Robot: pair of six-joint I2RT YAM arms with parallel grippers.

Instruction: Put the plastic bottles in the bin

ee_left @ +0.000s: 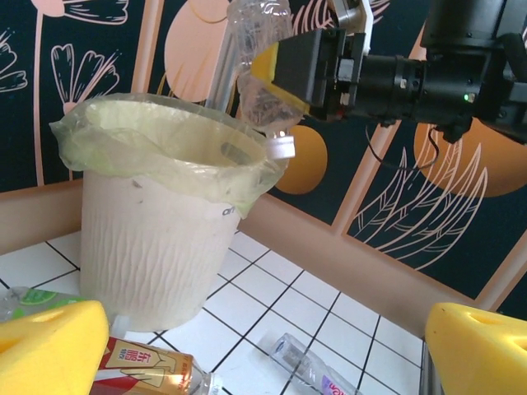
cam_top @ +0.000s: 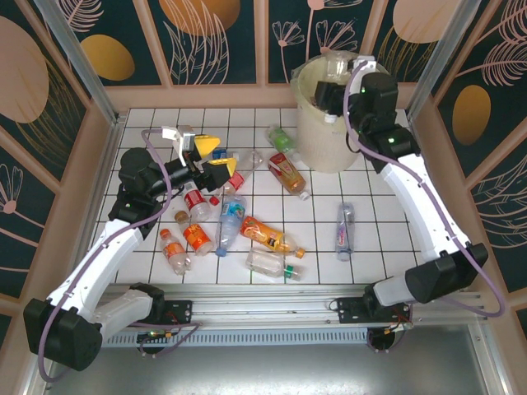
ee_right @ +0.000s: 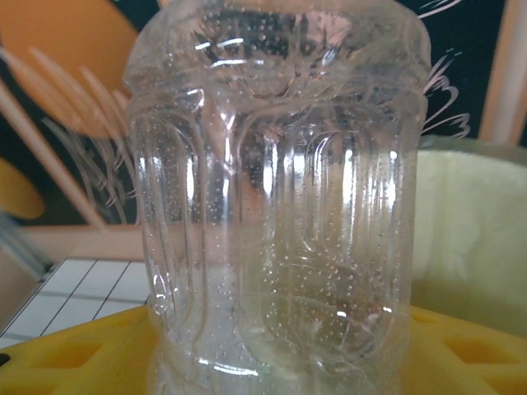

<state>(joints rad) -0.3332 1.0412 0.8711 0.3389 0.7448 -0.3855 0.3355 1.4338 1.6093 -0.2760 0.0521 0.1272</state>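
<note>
While the right gripper (ee_left: 284, 78) clamps a clear ribbed bottle (ee_left: 262, 49) (white cap down) over the bag-lined bin (ee_left: 148, 247), top of frame, left gripper (cam_top: 212, 156) wide open, empty.

R gripper (ee_left: 280, 78) is gripping a clear bottle (ee_left: 259, 49) cap-down, its white cap hanging right by the bin (ee_left: 156, 247) rim. L gripper (ee_left: 263, 362) fingers (ee_left: 482, 350) are standing wide apart. Orange-label bottle (ee_left: 144, 366) is lying at bin's base.
</note>
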